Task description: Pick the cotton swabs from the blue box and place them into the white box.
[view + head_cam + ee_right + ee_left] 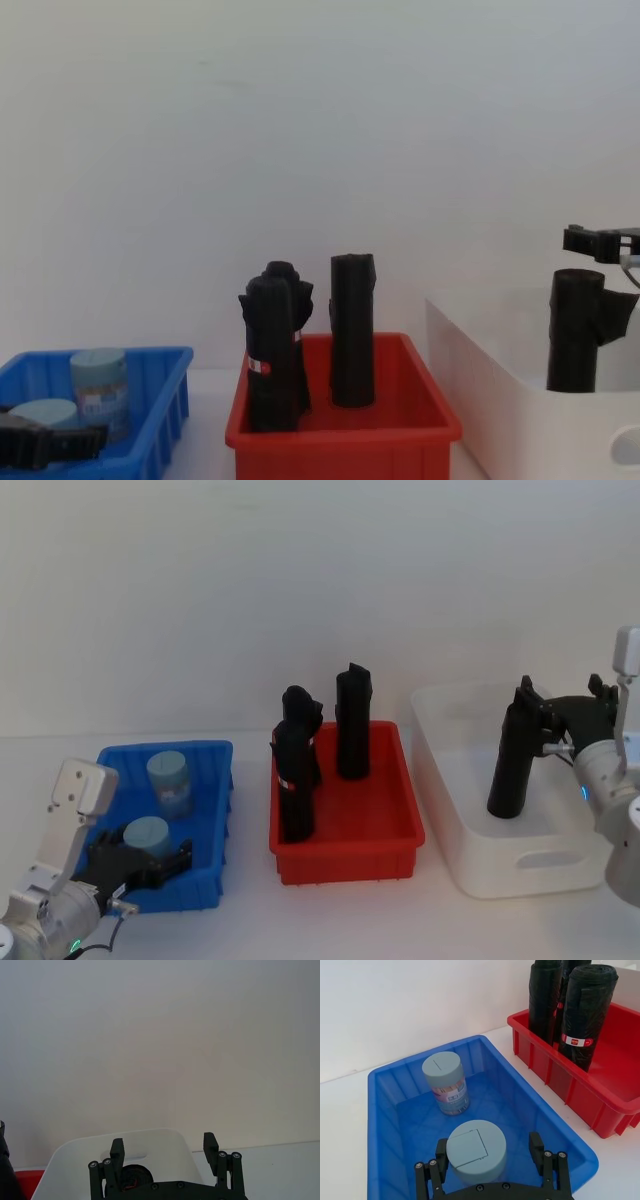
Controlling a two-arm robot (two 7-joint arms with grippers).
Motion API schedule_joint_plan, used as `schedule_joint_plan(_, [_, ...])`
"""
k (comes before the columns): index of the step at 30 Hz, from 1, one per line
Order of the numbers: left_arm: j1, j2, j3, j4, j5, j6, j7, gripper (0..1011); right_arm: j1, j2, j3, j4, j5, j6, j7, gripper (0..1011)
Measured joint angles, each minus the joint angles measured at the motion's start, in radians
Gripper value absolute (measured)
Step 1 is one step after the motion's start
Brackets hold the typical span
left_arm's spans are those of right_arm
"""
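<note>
From my station I see the left gripper [488,1149] down inside the blue box [540,1110], open, one finger on each side of the nearer tub of cotton swabs [476,1155]; a gap shows on at least one side of it. That tub is a small cylinder with a smooth grey-blue round lid bearing a square flap outline. A second tub [446,1082] stands upright at 12 o'clock from the first, towards the box's far wall, its clear body showing pale tan sticks behind a label band. The blue box is bright plastic with low ribbed walls and sits at the 9 o'clock side of the white tabletop [240,920]. At 3 o'clock from it is a red bin [345,860] of the same ribbed shape, holding three tall black rolls [352,725] of crinkled film, all upright, at least one with a red-and-white band. Further along at 3 o'clock, the white box [520,870] is larger, smooth-walled and slightly translucent, with a handle cut-out in its near side; one black roll [508,770] stands inside it. My right gripper [164,1144] hangs over that roll's top with its fingers spread apart, gripping nothing.
</note>
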Motion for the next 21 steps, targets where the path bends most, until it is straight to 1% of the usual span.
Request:
schedule_joint_plan(4, [-0.005,-0.006,0.002,0.007,0.012,0.002,-0.003,1004,0.000,0.000,0.000,0.000,0.000,0.000,0.000,1002])
schedule_joint_plan(15, [-0.012,-0.014,0.005,0.017,0.028,0.007,-0.007,1003,0.000,0.000,0.000,0.000,0.000,0.000,0.000,1002])
schedule_joint_plan(18, [-0.013,-0.015,0.006,0.018,0.030,0.009,-0.008,927,0.000,0.000,0.000,0.000,0.000,0.000,0.000,1002])
schedule_joint_plan(21, [-0.014,-0.016,0.006,0.020,0.032,0.009,-0.008,883,0.000,0.000,0.000,0.000,0.000,0.000,0.000,1002])
